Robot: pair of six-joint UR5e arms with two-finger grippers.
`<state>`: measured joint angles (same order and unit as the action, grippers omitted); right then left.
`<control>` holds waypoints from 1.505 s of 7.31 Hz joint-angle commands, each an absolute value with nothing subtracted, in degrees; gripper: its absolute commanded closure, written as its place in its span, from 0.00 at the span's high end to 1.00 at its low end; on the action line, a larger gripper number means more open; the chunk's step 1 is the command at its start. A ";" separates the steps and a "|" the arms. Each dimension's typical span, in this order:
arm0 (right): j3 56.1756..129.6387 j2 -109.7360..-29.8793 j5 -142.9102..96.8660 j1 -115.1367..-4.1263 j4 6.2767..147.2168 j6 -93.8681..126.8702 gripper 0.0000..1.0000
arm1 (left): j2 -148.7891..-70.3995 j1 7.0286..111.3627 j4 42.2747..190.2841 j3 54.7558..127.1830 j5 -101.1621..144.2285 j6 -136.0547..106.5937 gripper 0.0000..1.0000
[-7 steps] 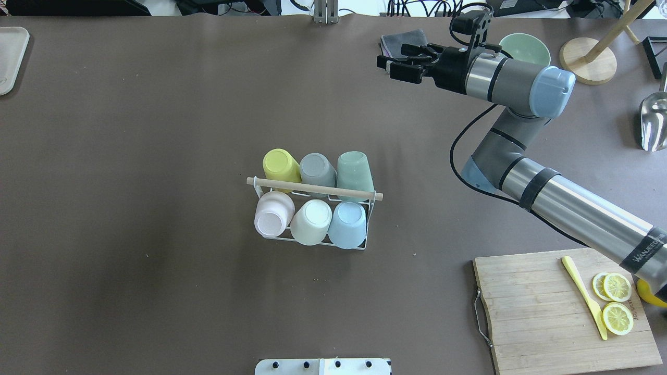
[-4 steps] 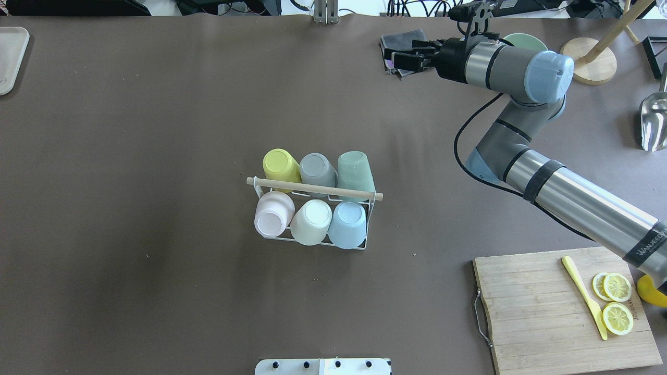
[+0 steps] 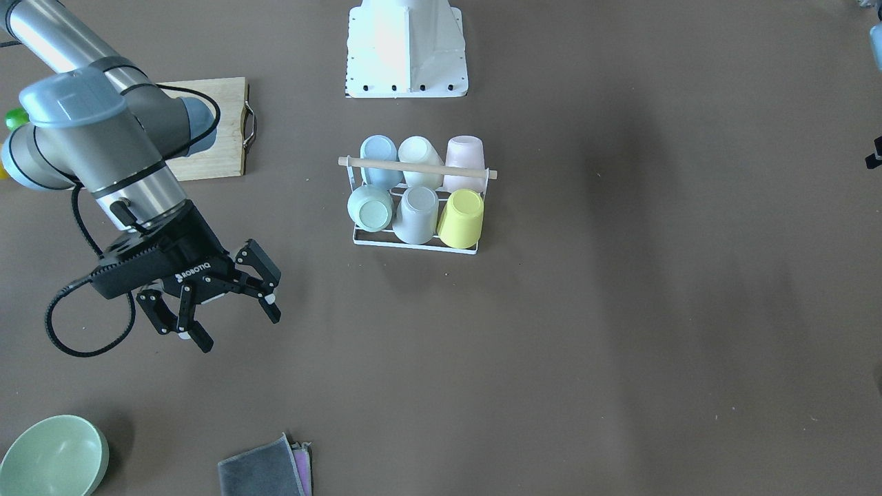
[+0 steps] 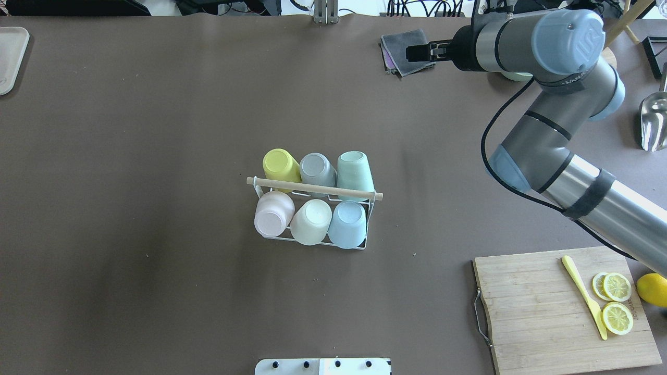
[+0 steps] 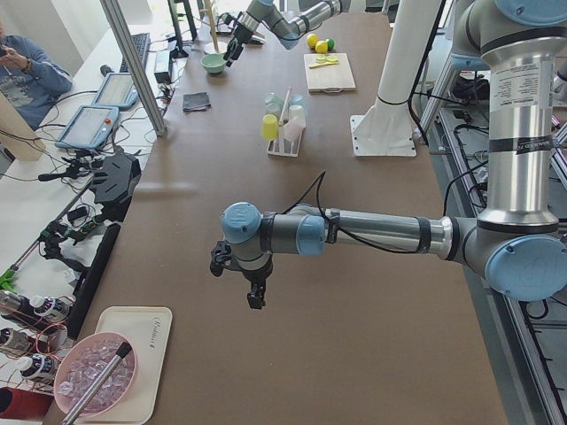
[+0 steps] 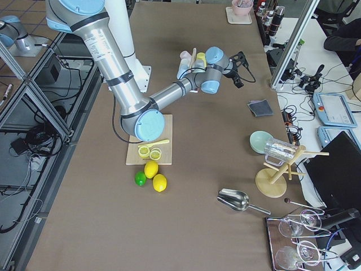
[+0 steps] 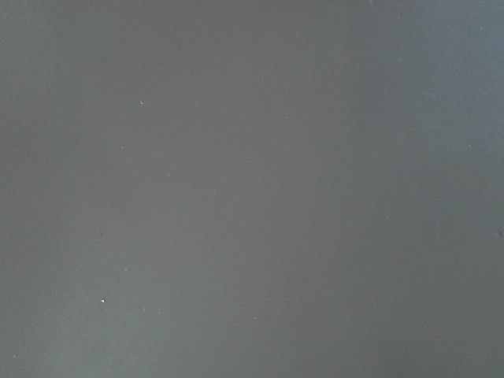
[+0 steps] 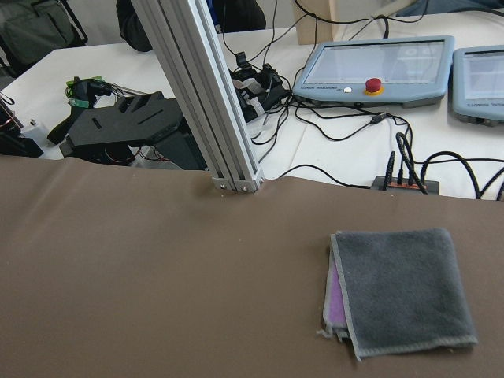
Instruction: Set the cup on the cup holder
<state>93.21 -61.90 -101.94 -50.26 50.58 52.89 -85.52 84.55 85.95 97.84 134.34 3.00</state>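
Observation:
The cup holder (image 4: 314, 188), a white wire rack with a wooden rod on top, stands mid-table and also shows in the front view (image 3: 417, 167). Several pastel cups sit upside down on its prongs, among them a yellow cup (image 4: 280, 164), a green cup (image 4: 355, 172) and a blue cup (image 4: 348, 224). My right gripper (image 3: 240, 331) is open and empty, held in the air far from the rack, over the far right of the table (image 4: 411, 52). My left gripper (image 5: 241, 282) shows only in the exterior left view, above bare table; it is open.
A folded grey cloth (image 8: 402, 291) lies at the far edge below my right gripper. A green bowl (image 3: 52, 458) sits nearby. A cutting board (image 4: 542, 312) with lemon slices and a yellow knife lies at the near right. A metal scoop (image 4: 654, 122) is at the right edge.
My right arm has swung to the right. Its gripper moved right, over the grey cloth. The rack and cups have not moved.

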 commanded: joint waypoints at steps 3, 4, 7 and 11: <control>116.34 -71.51 -102.39 -50.80 89.85 48.46 1.00 | -82.89 89.65 85.87 100.28 134.12 2.90 0.99; 119.15 -75.37 -102.31 -51.32 93.48 40.42 1.00 | -82.36 90.00 85.96 101.33 134.38 2.99 0.99; 119.62 -83.56 -107.29 -57.28 95.27 23.44 1.00 | -82.35 90.00 85.87 103.01 134.38 2.90 0.99; 102.19 -85.08 -124.61 -79.83 96.77 -1.40 1.00 | -82.97 89.82 85.96 102.92 134.21 2.90 0.99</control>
<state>109.24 -85.07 -120.44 -71.80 96.79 9.84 -82.88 89.84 85.92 102.90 134.22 2.84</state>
